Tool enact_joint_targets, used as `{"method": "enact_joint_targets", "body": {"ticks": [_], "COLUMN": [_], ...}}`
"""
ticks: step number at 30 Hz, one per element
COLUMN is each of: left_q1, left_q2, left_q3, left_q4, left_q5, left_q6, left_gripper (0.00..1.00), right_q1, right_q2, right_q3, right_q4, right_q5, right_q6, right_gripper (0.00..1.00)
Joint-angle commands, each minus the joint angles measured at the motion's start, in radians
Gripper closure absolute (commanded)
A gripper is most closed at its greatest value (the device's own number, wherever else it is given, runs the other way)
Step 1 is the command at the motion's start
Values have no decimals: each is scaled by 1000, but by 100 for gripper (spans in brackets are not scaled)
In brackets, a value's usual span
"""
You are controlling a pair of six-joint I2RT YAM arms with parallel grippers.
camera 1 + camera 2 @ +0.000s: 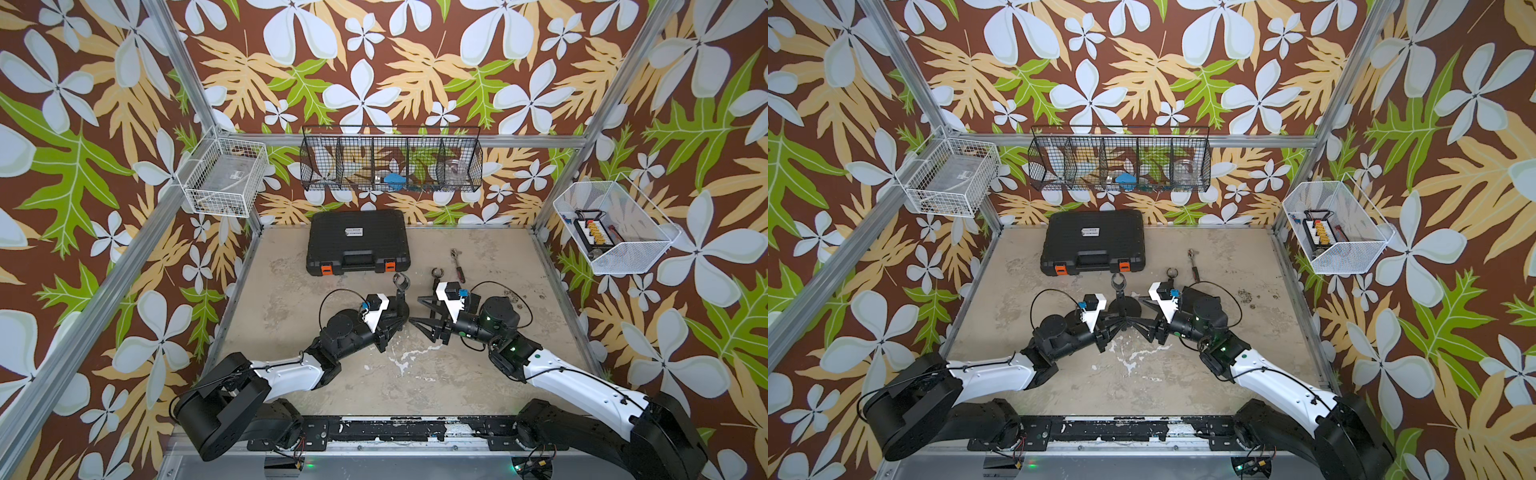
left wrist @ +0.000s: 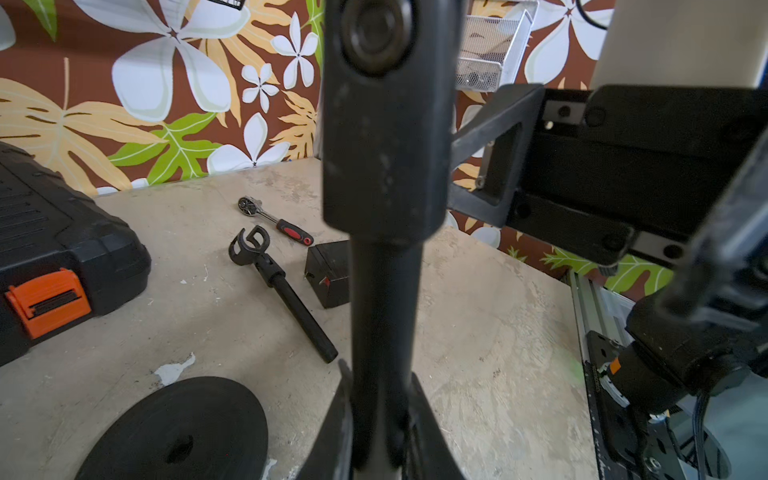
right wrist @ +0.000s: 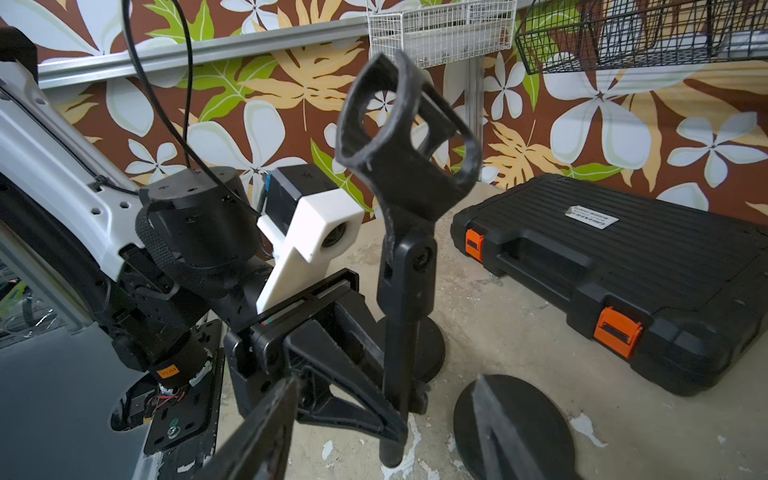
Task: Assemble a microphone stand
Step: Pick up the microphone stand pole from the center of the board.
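One black pole [image 3: 401,332] stands up mid-table.
Left gripper [image 3: 404,415] is squeezed tight on this smooth, round pole, beside a flat round base [image 3: 519,424]; a cup-shaped clip [image 3: 407,183] tops it. Right gripper [image 1: 414,309] gapes wide, holding nothing.

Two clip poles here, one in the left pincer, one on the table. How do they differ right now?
The held pole stands upright, clip on top; the loose pole lies flat on the table. The held pole is clamped low down in the shut left pincer; the loose pole is touched by nothing and lies near the ratchet. Both are black, with a forked clip on a hinged joint.
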Motion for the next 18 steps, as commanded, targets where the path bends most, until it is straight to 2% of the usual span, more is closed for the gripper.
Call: {"method": "enact_joint_targets", "body": {"ticks": [1, 4, 18], "left_q1": [-2, -3, -23], "left_q2": [4, 6, 48], "left_q3": [13, 14, 37], "left_q4": [19, 26, 29], "left_q5": [92, 159, 262], "left_q6": [36, 48, 71], "left_gripper": [100, 100, 100], "right_q1": [-1, 0, 2], "right_q2": [-1, -4, -39], "right_q3": [11, 13, -33], "right_q4": [-26, -31, 76], "right_q5": [-14, -14, -97], "right_q6": [-36, -48, -20], "right_gripper": [35, 37, 45]}}
